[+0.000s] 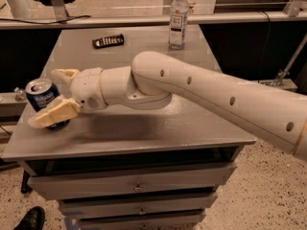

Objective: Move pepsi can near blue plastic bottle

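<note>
Camera view: a grey tabletop (158, 123) fills the middle of the frame, on top of a cabinet with stacked drawers (136, 186) at the bottom. The floor is pale and speckled, seen at lower right and along the top. A light rail (120, 21) crosses the frame just behind the table's far edge, and a slanted metal strut (289, 61) stands at right. A black shoe (31, 219) is in the lower left corner.

The pepsi can (41, 95) sits at the left edge of the table, mid-left of the frame, and looks slightly tilted. The blue plastic bottle (178, 18) stands upright at the far edge, upper centre, well apart from the can. A small black remote-like object (108, 41) lies flat at upper left of the tabletop, near the far edge.

The white arm (216, 90) comes in from the right edge and crosses the table's centre. The gripper (48, 97) is at the can with its fingers spread, one finger (64, 74) behind and right of the can top, the other (53, 115) in front, overlapping the can's lower part. It is released and not clenched on the can; whether the front finger touches it cannot be told.

The stretch of tabletop between can and bottle is bare apart from the arm. The can has little margin to the left edge.
</note>
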You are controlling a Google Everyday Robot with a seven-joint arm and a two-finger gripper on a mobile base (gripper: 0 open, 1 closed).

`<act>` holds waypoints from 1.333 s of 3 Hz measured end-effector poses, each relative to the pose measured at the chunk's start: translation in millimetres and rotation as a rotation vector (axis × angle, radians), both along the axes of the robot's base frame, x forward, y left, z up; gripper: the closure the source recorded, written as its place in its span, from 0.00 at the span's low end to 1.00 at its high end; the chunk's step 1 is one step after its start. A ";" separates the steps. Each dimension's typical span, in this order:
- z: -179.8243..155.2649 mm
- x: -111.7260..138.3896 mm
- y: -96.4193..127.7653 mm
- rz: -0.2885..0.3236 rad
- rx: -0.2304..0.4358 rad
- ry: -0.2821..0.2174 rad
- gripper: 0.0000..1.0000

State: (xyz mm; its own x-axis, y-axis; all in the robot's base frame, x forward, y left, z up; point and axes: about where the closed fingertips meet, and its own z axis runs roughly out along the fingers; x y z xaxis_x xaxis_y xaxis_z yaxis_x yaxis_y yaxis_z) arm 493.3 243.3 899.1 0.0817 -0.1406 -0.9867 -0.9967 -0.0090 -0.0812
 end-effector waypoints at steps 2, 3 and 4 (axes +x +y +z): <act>0.5 -3.6 9.5 -0.011 0.022 0.005 0.64; 0.3 -0.6 2.0 -0.046 0.039 0.017 0.86; 2.2 12.1 -32.5 -0.130 0.060 0.034 1.00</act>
State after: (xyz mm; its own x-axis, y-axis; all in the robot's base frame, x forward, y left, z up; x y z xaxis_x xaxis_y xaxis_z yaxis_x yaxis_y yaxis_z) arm 505.5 210.8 901.3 0.0328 -0.0886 -0.9955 -0.9913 0.1243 -0.0437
